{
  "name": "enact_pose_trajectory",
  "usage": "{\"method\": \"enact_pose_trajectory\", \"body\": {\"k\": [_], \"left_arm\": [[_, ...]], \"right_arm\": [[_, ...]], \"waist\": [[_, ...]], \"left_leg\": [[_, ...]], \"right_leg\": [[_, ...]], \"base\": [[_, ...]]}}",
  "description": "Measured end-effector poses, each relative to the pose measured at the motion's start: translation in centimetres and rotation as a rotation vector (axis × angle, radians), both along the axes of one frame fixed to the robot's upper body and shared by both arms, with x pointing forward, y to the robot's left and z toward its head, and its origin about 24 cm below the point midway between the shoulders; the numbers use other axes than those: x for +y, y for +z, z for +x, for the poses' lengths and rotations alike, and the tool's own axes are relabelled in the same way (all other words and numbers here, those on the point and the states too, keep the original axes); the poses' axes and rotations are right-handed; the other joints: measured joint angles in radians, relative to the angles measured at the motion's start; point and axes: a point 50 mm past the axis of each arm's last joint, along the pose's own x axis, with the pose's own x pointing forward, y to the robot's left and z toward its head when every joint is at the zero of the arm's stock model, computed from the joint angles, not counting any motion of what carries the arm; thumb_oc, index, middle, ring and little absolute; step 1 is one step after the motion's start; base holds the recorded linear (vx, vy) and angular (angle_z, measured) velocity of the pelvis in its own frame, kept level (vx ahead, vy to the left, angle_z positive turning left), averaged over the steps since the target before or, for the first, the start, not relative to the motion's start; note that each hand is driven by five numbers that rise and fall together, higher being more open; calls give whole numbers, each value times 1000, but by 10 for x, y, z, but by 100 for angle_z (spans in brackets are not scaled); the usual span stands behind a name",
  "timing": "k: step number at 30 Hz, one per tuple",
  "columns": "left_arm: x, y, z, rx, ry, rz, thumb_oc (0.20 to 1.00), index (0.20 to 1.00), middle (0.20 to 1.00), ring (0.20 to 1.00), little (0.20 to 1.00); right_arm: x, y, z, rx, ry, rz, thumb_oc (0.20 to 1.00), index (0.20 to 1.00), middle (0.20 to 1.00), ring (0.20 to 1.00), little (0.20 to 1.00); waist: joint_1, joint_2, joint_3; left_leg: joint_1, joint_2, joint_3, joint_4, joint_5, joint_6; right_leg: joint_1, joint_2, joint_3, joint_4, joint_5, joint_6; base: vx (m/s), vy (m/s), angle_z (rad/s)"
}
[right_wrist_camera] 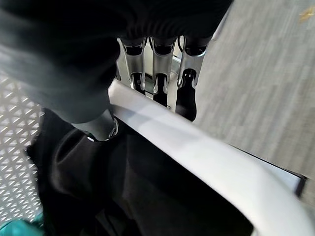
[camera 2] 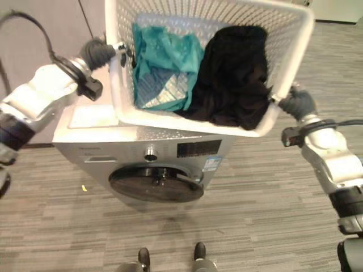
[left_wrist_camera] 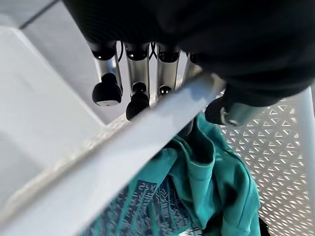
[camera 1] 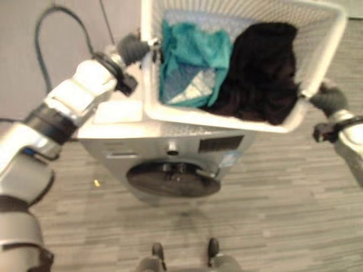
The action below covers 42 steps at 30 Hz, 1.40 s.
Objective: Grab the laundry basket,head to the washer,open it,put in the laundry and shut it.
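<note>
Silver-grey and bent at the elbow, the robot's left arm reached up to the left rim of the white perforated plastic laundry basket (camera 1: 317, 34). The left hand (camera 1: 131, 48) was closed on that rim; in its wrist view the fingers (left_wrist_camera: 139, 93) ran down the outside of the rim while the thumb (left_wrist_camera: 216, 110) hooked over the inside, so the edge was pinched between them.

That white basket was held tilted, its open top tipped toward the robot, just above the top of the silver front-loading washing machine (camera 1: 122, 156). Whether its near edge touched the machine's top, I could not tell.

Inside the basket, on the left, lay a crumpled teal garment with a pale printed pattern (camera 1: 190, 62), touching the left wall close to the left hand. Beside it on the right lay a bunched black garment (camera 2: 232, 76), pressed against the teal one and reaching to the right wall.

Below, the washer's round dark door (camera 2: 156, 186) was closed, with a round knob (camera 2: 150, 152) and a dark display panel (camera 2: 198, 149) above it. A small blue label (camera 2: 212, 164) sat near the door; its print was too small to read.

On the right, the right hand (camera 2: 298, 103) was clamped on the basket's right rim, fingers (right_wrist_camera: 187, 96) outside and thumb (right_wrist_camera: 98, 125) inside, against the black cloth.
</note>
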Motion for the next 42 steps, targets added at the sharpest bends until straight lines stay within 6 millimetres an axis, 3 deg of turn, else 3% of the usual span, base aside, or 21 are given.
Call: {"method": "enact_pose_trajectory", "body": {"k": [8,12,16,25,30,32,33,34,35,36,40,42], "left_arm": [[13,10,13,-7,118,34,200,200,200,200,200],[17,28,22,-24,210,107,200,200,200,200,200],[6,31,30,-12,267,190,200,200,200,200,200],[-22,30,38,-12,315,279,200,200,200,200,200],[-25,27,39,-20,351,280,200,200,200,200,200],[-25,26,39,-22,371,287,1000,1000,1000,1000,1000],[-26,26,39,-24,377,292,1000,1000,1000,1000,1000],[-27,25,40,-22,379,293,1000,1000,1000,1000,1000],[-29,23,40,-20,382,302,1000,1000,1000,1000,1000],[-34,20,41,-17,382,312,1000,1000,1000,1000,1000],[-41,14,41,3,387,328,1000,1000,1000,1000,1000],[-60,10,41,-4,336,342,1000,1000,1000,1000,1000]], "right_arm": [[18,15,26,17,22,-33,200,200,200,200,200],[29,24,53,58,0,-33,200,200,200,200,200],[31,43,79,117,-106,-26,200,200,200,200,200],[31,50,91,239,-274,-15,200,200,200,200,200],[36,49,93,255,-294,-33,200,200,200,200,200],[36,48,93,259,-301,-58,200,200,200,200,200],[36,48,93,260,-303,-60,200,200,200,200,200],[35,48,92,264,-306,-64,624,624,624,624,624],[33,47,92,271,-312,-64,624,624,624,624,624],[30,43,91,289,-328,-60,1000,1000,1000,1000,1000],[30,40,91,311,-336,-56,1000,1000,1000,1000,1000],[37,38,93,322,-317,-57,1000,1000,1000,1000,1000]], "waist": [[21,-11,6],[22,-33,19],[28,-37,21],[45,-51,12],[44,-54,10],[46,-55,10],[49,-55,10],[50,-55,10],[52,-56,9],[59,-62,-4],[59,-71,-10],[59,-76,-13]], "left_leg": [[46,-3,14,-69,15,2],[52,-4,17,-72,15,2],[51,-6,12,-72,14,2],[50,-10,11,-72,13,4],[52,-16,17,-71,12,6],[51,-17,19,-69,12,6],[51,-17,19,-69,11,6],[50,-17,19,-67,11,6],[48,-17,19,-65,11,6],[32,-17,19,-60,11,7],[14,-17,18,-44,11,7],[5,-17,13,-34,11,8]], "right_leg": [[6,0,1,-1,0,0],[11,-1,-1,-2,0,0],[14,-2,-10,-1,0,0],[17,-6,-15,0,0,0],[16,-12,-12,1,0,0],[15,-14,-11,1,0,0],[15,-14,-11,1,0,0],[15,-14,-11,1,0,0],[14,-14,-11,1,0,0],[0,-14,-10,1,0,0],[-8,-15,-9,1,0,0],[-10,-15,-12,1,0,0]], "base": [[18,23,-3],[22,37,-1],[19,37,6],[8,27,3],[0,0,0],[-8,4,-2],[0,0,0],[0,0,0],[0,0,0],[0,0,0],[0,0,0],[7,2,5]]}}
